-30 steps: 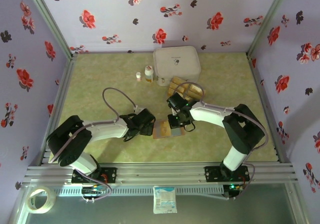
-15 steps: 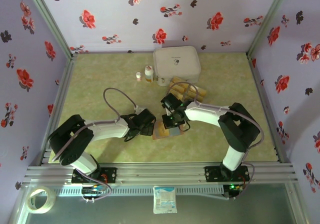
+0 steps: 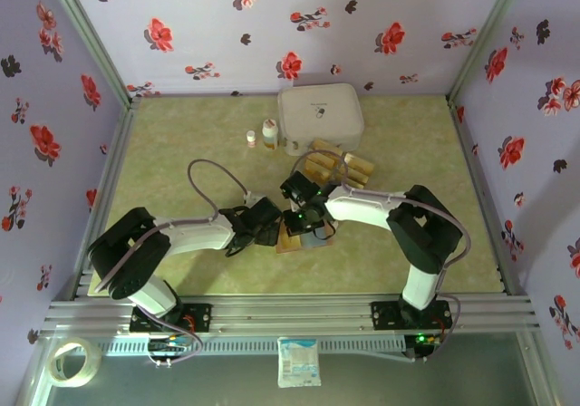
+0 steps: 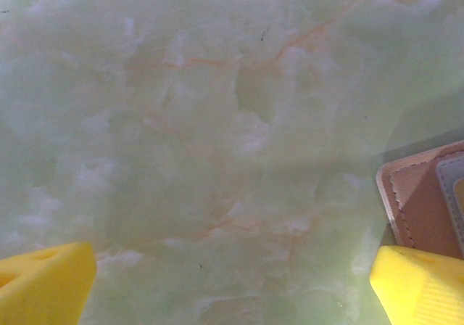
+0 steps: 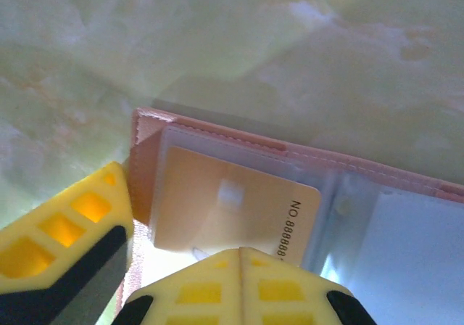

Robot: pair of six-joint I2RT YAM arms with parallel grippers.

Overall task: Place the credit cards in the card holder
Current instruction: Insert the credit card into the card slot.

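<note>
Where the two arms meet: the card holder [image 3: 292,241] lies opened flat on the table [image 3: 181,152], at about 6 o'clock from the table's middle.
Left gripper [image 3: 263,225]: just off the holder's 9 o'clock edge, low over the table.
Left fingers: spread wide. In the left wrist view [image 4: 232,285] one yellow tip sits at 7 o'clock and the other at 5 o'clock, with bare table between them.
Holder from the left wrist: a reddish-brown stitched corner [image 4: 420,209] at 4 o'clock, just above the right-hand fingertip.
Right gripper [image 3: 306,217]: over the holder, its arm reaching in from 3 o'clock.
Right fingers: brought together [image 5: 174,267], at 7 and 6 o'clock in the right wrist view.
Credit card [image 5: 232,209]: golden, printed "NO 8888…", lying on the holder's left half against its clear sleeve. Its near edge runs under the fingertips, and whether they nip it I cannot tell.
Holder rim [image 5: 141,165]: pinkish-brown with a stitched border, its corner at 10 o'clock of the card.
Loose credit cards [image 3: 361,165]: a golden heap at 1 o'clock from the holder, well apart from it.
White case [image 3: 319,116]: at 12 o'clock, just beyond the heap.
Two small bottles [image 3: 269,132]: upright, just beside the case's 9 o'clock side.
</note>
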